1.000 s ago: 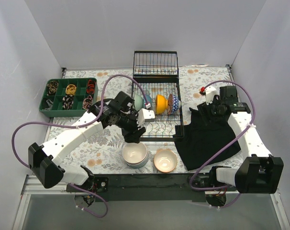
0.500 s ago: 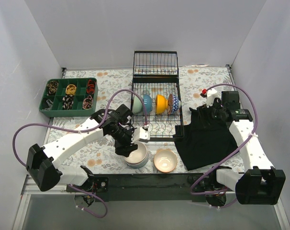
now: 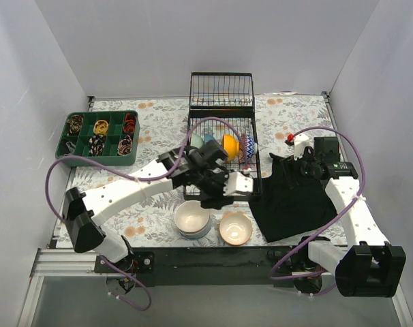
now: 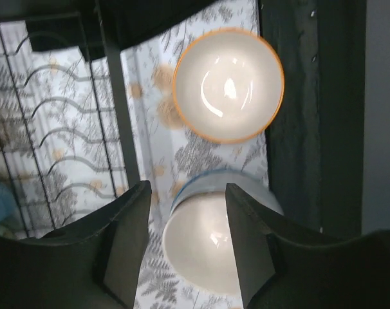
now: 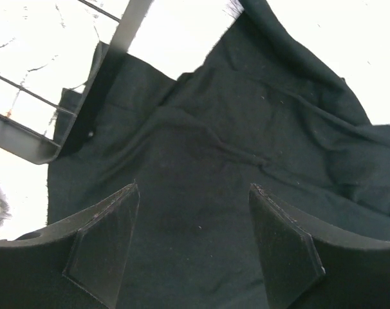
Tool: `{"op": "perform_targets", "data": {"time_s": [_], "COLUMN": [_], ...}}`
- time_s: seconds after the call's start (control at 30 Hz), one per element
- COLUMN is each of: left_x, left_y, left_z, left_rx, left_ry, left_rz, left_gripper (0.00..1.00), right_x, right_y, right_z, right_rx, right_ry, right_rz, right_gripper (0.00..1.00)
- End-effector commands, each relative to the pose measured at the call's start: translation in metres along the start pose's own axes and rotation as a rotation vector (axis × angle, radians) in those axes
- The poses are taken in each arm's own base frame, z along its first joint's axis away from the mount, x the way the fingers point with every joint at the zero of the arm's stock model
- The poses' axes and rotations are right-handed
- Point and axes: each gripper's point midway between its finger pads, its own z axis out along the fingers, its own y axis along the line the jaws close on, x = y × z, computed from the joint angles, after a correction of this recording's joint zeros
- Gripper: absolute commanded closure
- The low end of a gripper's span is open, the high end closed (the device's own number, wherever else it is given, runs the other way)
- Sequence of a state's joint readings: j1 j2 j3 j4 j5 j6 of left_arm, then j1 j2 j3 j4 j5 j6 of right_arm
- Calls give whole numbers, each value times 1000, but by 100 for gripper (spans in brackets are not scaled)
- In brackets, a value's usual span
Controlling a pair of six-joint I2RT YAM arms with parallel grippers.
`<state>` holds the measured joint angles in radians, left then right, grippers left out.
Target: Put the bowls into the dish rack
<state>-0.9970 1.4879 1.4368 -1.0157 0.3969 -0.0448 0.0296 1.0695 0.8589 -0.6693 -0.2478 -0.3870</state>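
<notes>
The black wire dish rack point(image 3: 222, 109) stands at the back middle and holds a pale green bowl point(image 3: 196, 142), a blue bowl point(image 3: 210, 140), an orange-yellow bowl point(image 3: 228, 147) and a patterned bowl point(image 3: 246, 147) on edge. A cream-white bowl point(image 3: 192, 216) sits nested in a blue-rimmed bowl near the front; a tan orange-rimmed bowl point(image 3: 235, 228) sits to its right. My left gripper point(image 3: 212, 196) is open and empty, above the rack's front edge. In the left wrist view the cream bowl point(image 4: 204, 248) shows between the fingers, with the tan bowl point(image 4: 228, 84) beyond. My right gripper point(image 3: 306, 167) is open and empty over a black cloth point(image 5: 201, 193).
A green compartment tray point(image 3: 97, 127) with small items stands at the back left. The black cloth point(image 3: 292, 197) lies right of the rack. A small red thing point(image 3: 289, 138) lies near the right arm. Grey walls close in three sides.
My left gripper has left the cream bowl's rim and swung right towards the rack's front edge, still empty. The right arm has drifted slightly nearer.
</notes>
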Motion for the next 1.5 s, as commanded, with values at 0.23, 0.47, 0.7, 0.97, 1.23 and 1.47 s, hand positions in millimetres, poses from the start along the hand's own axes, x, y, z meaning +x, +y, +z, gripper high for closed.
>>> {"op": "perform_targets", "data": {"time_s": [0.23,0.47,0.7,0.97,1.23,1.47], "left_x": [-25,-24,-30,-20,-21,-21], "left_y": [-31,-55,-72,-82,-81,-80], "left_z": [71,114,134,150,166,180], "left_rx": [-29,35,72,86,83,70], "left_ry": [28,76,89,125,140,162], "left_rz": [-144,-161,-222,-263,-281,-347], "left_gripper": [50,52,54,52,54,69], "right_x": [-18,-19,-17,-7,-3,-2], "right_y": [-49,-49,-51,-45,-41,-43], "right_z": [-36,-41,-42,-41,-40,-44], "right_rx": [307,291,296,286,271,294], "right_ry": [-128,-146,-146,-141,-143,-146], "right_rz": [146,207,208,218,229,219], "right_gripper": [20,19,20,20,20,20]}}
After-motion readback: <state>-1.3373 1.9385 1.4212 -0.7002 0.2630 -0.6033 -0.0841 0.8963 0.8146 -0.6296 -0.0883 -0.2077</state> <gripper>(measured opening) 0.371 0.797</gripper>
